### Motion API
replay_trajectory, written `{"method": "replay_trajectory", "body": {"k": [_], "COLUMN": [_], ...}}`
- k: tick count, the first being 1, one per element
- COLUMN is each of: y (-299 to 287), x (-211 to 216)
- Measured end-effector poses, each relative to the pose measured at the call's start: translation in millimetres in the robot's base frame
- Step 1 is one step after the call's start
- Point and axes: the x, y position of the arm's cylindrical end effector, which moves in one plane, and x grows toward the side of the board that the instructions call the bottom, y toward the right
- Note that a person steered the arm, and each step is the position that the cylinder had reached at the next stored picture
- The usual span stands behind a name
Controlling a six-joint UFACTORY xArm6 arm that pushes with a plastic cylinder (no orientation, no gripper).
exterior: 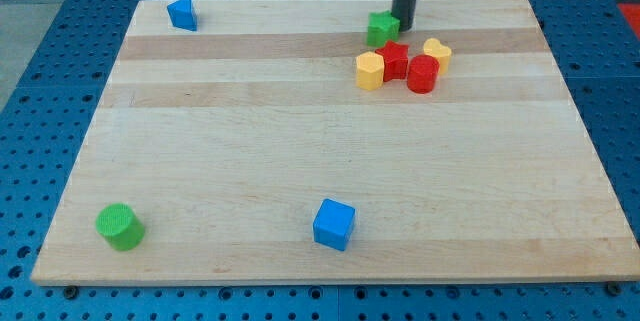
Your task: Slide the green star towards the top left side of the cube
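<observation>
The green star (381, 28) lies near the view's top, right of centre. My tip (403, 25) stands just right of it, touching or almost touching its right side. The blue cube (333, 224) sits low in the view, a little right of centre, far below the star. The rod rises from the tip out of the view's top.
A cluster sits just below and right of the star: a yellow block (370, 70), a red star-like block (396, 60), a red cylinder (422, 74) and a yellow heart-like block (437, 53). A small blue block (182, 13) is at top left. A green cylinder (119, 227) is at bottom left.
</observation>
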Motion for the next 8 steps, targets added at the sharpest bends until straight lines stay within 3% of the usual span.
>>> {"method": "replay_trajectory", "body": {"k": [5,8], "y": [-158.7,-194.2], "x": [77.4,144.2]}}
